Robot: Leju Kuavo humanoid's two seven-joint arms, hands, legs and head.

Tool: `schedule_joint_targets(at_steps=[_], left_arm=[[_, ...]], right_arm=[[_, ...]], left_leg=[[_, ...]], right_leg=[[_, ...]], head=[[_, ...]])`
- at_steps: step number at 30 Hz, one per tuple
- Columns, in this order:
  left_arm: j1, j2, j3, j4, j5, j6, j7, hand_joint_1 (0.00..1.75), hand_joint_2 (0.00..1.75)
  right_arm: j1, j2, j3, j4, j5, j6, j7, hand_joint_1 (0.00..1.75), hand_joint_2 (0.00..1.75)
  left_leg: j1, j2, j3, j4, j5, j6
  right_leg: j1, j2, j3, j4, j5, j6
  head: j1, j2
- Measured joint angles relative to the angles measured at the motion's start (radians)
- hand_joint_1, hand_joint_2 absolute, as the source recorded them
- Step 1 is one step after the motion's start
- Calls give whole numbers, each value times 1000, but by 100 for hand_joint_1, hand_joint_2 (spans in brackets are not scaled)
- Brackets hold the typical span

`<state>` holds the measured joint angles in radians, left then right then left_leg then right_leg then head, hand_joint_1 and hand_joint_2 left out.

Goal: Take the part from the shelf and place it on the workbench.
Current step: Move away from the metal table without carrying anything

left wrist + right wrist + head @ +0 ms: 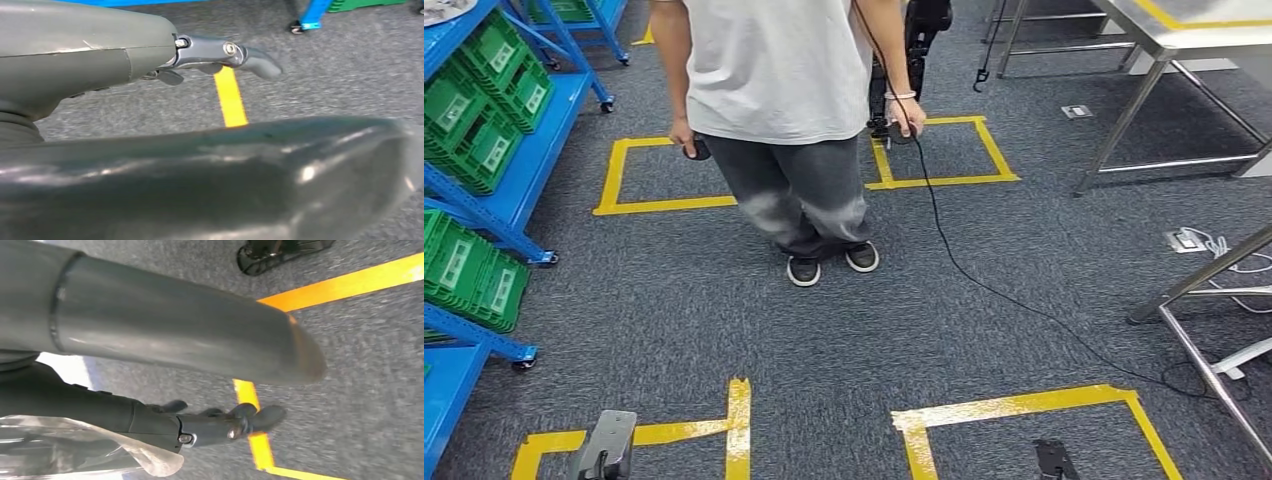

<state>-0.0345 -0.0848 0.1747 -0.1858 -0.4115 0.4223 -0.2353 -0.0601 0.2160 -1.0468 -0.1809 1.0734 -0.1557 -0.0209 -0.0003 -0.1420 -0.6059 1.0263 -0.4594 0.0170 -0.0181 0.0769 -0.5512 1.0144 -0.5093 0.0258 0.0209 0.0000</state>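
Note:
The blue shelf (pixel 519 150) stands on my left, with green bins (pixel 484 110) on its levels. A steel workbench (pixel 1194 35) is at the far right. I cannot make out the part in any bin. My left hand (pixel 606 447) hangs low over the carpet; its fingers (pixel 225 52) are stretched out and hold nothing. My right hand (pixel 1054 460) hangs low too, its fingers (pixel 225 425) straight and well apart from the thumb (pixel 200 335). A clear plastic film (pixel 75 450) lies by the base of those fingers, outside the gap between thumb and fingers.
A person (pixel 779 110) stands straight ahead on the grey carpet, a small device in each hand, with a black cable (pixel 984 275) trailing to the right. Yellow tape squares (pixel 1024 405) mark the floor. The metal legs of a second table (pixel 1204 330) cross the right edge.

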Motion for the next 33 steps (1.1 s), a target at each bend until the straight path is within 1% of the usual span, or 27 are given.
schedule_joint_targets(at_steps=[1,2,4,6,7,8,9,11,12,13,15,16,17,18,19,20,21,22,23,24,25,26,27,29,31,32,33], left_arm=[[3,2,0,0,-1,1,1,0,0],[4,3,0,0,-1,2,2,0,0],[0,4,0,0,-1,2,1,0,0],[-4,4,0,0,-1,2,1,0,0],[-3,5,0,0,-1,2,1,0,0],[-1,6,0,0,-1,2,1,0,0],[0,7,0,0,-1,2,1,0,0],[-1,9,0,0,-3,2,1,0,0],[-4,9,0,0,-5,2,1,0,0],[-6,9,0,0,-7,2,2,0,0],[-6,10,0,0,-9,2,6,0,0],[-4,10,0,0,-9,2,8,0,0],[-3,11,0,0,-9,2,10,0,0],[-4,12,1,0,-9,2,11,0,0],[-7,12,2,0,-9,1,11,0,0],[-9,12,2,0,-9,1,11,0,0],[-10,12,2,0,-9,0,11,0,0],[-10,11,2,0,-9,0,11,0,0],[-10,11,2,0,-9,-1,11,0,0],[-9,11,2,0,-10,-1,11,0,0],[-10,11,3,0,-13,-2,13,0,0],[-10,10,3,0,-16,-3,16,0,0],[-11,9,3,0,-19,-4,21,0,0],[-10,8,3,0,-22,-5,29,0,0],[-5,10,3,0,-21,-4,33,0,0],[-2,11,3,0,-20,-3,34,0,0],[-1,12,3,0,-20,-2,35,0,0]], right_arm=[[-1,1,-1,0,1,0,1,0,0],[-1,1,-1,0,3,1,1,0,0],[1,2,-2,0,6,1,1,0,0],[2,3,-2,0,8,2,1,0,0],[2,3,-2,0,9,2,1,0,0],[2,3,-2,0,10,2,1,0,0],[2,3,-2,0,10,3,1,0,0],[1,4,-2,0,10,5,-1,0,0],[1,4,-2,0,10,8,-2,0,0],[0,4,-2,0,10,10,-3,0,0],[-4,5,-2,0,10,14,-4,0,0],[-7,5,-2,0,10,14,-4,0,0],[-9,6,-2,0,10,14,-4,0,0],[-10,6,-2,0,10,14,-5,0,0],[-9,6,-2,0,10,14,-6,0,0],[-7,6,-2,1,10,14,-6,0,0],[-6,6,-2,1,10,14,-6,0,0],[-4,6,-2,1,10,14,-6,0,0],[-4,6,-2,1,10,14,-5,0,0],[-3,6,-2,1,10,15,-5,0,0],[-3,6,-2,1,10,18,-5,0,0],[-3,6,-2,1,10,25,-4,0,0],[-4,6,-1,1,10,31,-2,0,0],[-4,6,-1,1,11,38,1,0,0],[-5,6,-1,2,11,37,2,0,0],[-6,6,-1,2,11,37,2,0,0],[-5,7,-2,2,11,36,1,0,0]], left_leg=[[-1,14,-3,7,-5,-5],[-2,38,-11,27,-18,-10],[-3,102,-56,125,-70,-21],[4,123,-116,246,-115,-31],[9,127,-131,274,-116,-35],[13,130,-125,261,-97,-38],[16,139,-100,210,-62,-40],[13,182,-32,76,-6,-40],[9,202,-10,33,4,-36],[4,213,0,14,0,-30],[-2,200,1,10,-8,-13],[-2,189,1,8,-9,-6],[-1,178,3,6,-9,1],[1,167,4,4,-8,8],[2,156,5,3,-8,13],[2,143,6,3,-9,17],[1,129,7,3,-11,20],[-1,113,9,4,-12,21],[-2,98,12,4,-14,22],[-3,83,17,4,-17,22],[-3,67,22,4,-19,21],[-3,53,25,5,-23,18],[-2,40,25,7,-25,14],[3,17,18,8,-23,3],[7,0,13,6,-21,-8],[6,7,13,8,-24,-12],[3,28,8,19,-33,-15]], right_leg=[[-1,-12,5,-7,2,-5],[-2,-27,11,-13,4,-10],[-2,-59,23,-21,2,-18],[0,-92,29,-21,-5,-19],[0,-107,32,-21,-8,-19],[-1,-121,36,-21,-12,-17],[-1,-135,42,-21,-17,-14],[1,-159,53,-20,-29,-2],[3,-170,56,-19,-36,5],[6,-180,57,-19,-42,11],[6,-200,68,-22,-50,21],[3,-193,72,-19,-56,25],[1,-171,67,-3,-69,28],[-2,-142,49,34,-91,30],[-3,-110,16,94,-120,30],[-2,-90,-27,171,-150,29],[-2,-82,-71,242,-168,27],[-1,-79,-104,286,-168,25],[0,-77,-121,291,-145,22],[1,-73,-117,253,-104,18],[1,-60,-97,186,-53,14],[1,-36,-75,121,-16,11],[-1,-13,-50,64,5,9],[-1,13,-26,19,6,6],[-1,-6,-17,8,6,1],[-2,-16,-14,3,8,-2],[-4,-26,-9,-3,9,-6]], head=[[-1,0],[-3,0],[-7,0],[-8,0],[-8,0],[-9,0],[-9,0],[-9,0],[-9,0],[-8,0],[-6,0],[-5,0],[-4,0],[-1,0],[2,0],[4,0],[5,0],[5,0],[5,0],[5,0],[5,0],[4,0],[4,0],[4,0],[4,0],[4,0],[1,0]])
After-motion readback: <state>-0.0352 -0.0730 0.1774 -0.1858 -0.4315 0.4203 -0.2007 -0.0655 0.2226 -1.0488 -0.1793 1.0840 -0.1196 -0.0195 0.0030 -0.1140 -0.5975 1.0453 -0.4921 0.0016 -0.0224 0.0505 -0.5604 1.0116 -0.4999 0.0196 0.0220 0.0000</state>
